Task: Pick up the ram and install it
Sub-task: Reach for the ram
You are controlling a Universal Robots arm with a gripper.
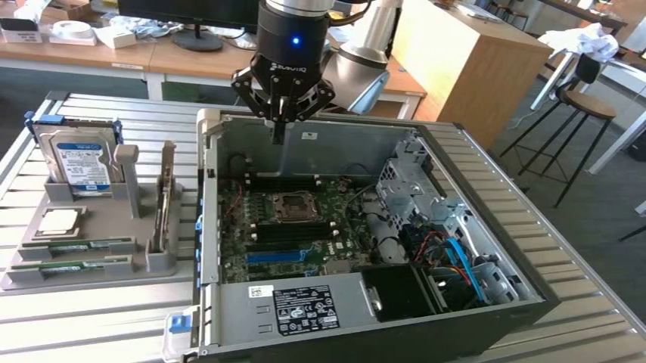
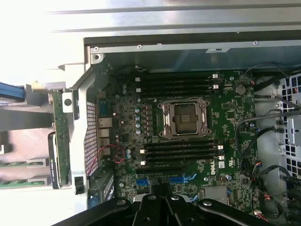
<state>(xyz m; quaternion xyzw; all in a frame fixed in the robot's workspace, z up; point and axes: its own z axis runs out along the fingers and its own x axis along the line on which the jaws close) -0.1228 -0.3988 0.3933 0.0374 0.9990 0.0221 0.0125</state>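
Note:
Two ram sticks (image 1: 79, 245) (image 1: 63, 266), thin green boards, lie flat in the grey holder (image 1: 96, 278) on the exterior view's left; the wrist view catches their ends (image 2: 14, 164) (image 2: 14, 183). My gripper (image 1: 280, 134) hangs above the back wall of the open computer case (image 1: 207, 197), fingers shut together and pointing down, with nothing between them. In the wrist view the gripper (image 2: 162, 193) looks down on the motherboard (image 2: 127, 122). Black memory slots (image 2: 178, 84) (image 2: 181, 151) run on both sides of the empty processor socket (image 2: 183, 117).
On the holder stand a hard drive (image 1: 81, 159), an expansion card on edge (image 1: 165, 198) and a silver processor (image 1: 59, 221). Inside the case are a power supply (image 1: 302, 302), a drive cage (image 1: 414, 178) and cables (image 1: 449, 249). A stool (image 1: 585, 106) stands beyond the table.

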